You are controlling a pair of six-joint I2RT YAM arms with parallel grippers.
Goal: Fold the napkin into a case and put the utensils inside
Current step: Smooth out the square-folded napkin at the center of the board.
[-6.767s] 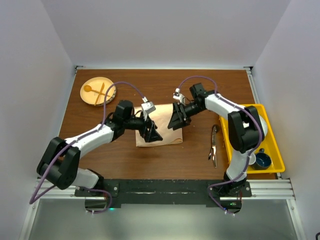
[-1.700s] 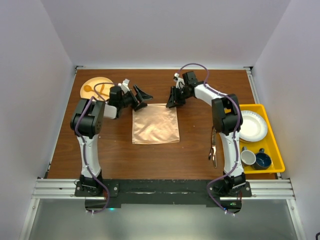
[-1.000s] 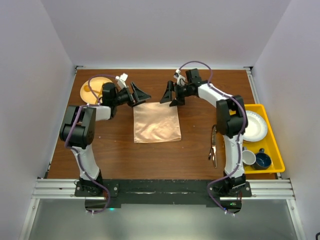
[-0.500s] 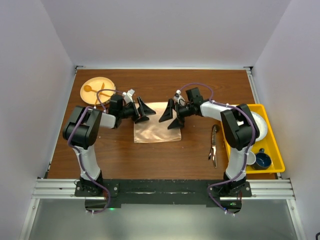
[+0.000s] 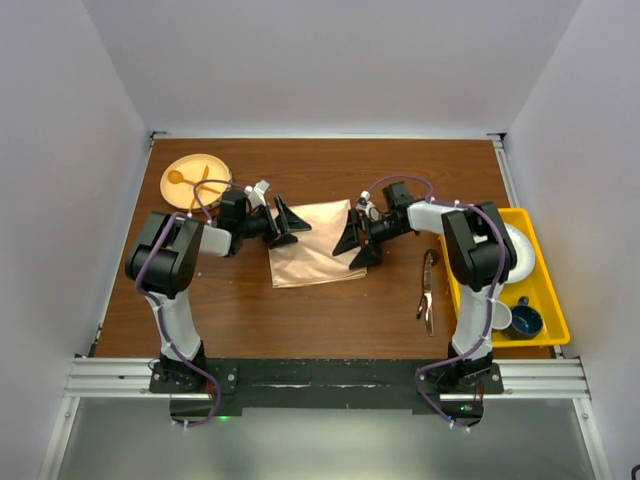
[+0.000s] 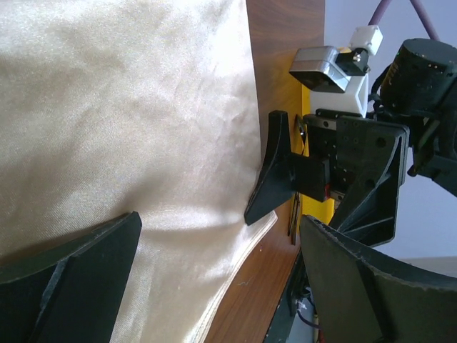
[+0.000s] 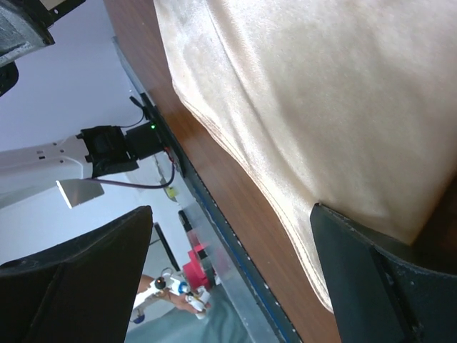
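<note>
Top external view shows the napkin (image 5: 318,245) lying flat near the middle of the desk (image 5: 300,320), turned a little so its edges run askew to the desk edges. Both arms reach in from either side. The left gripper (image 5: 288,226) sits at the cloth's far left corner with its fingers spread wide and nothing between them. The right gripper (image 5: 357,246) is at the cloth's right edge, likewise wide apart and holding nothing. The dark utensils (image 5: 428,291) lie together on bare wood, well clear of the napkin and just beside the yellow tray (image 5: 535,290), which runs along the right edge. In the tray are a white plate (image 5: 514,258), a pale cup (image 5: 497,317) and a blue cup (image 5: 527,322). A wooden plate (image 5: 190,163) with a wooden spoon and fork on it sits at the far left corner.

Left wrist view looks across the smooth satin between its own two spread fingers; opposite, one finger of the right gripper comes down at the cloth's border, though whether it presses the fabric cannot be told. Right wrist view shows the napkin's corner reaching one of its own fingers, with a seam line running just inside the cloth's edge
</note>
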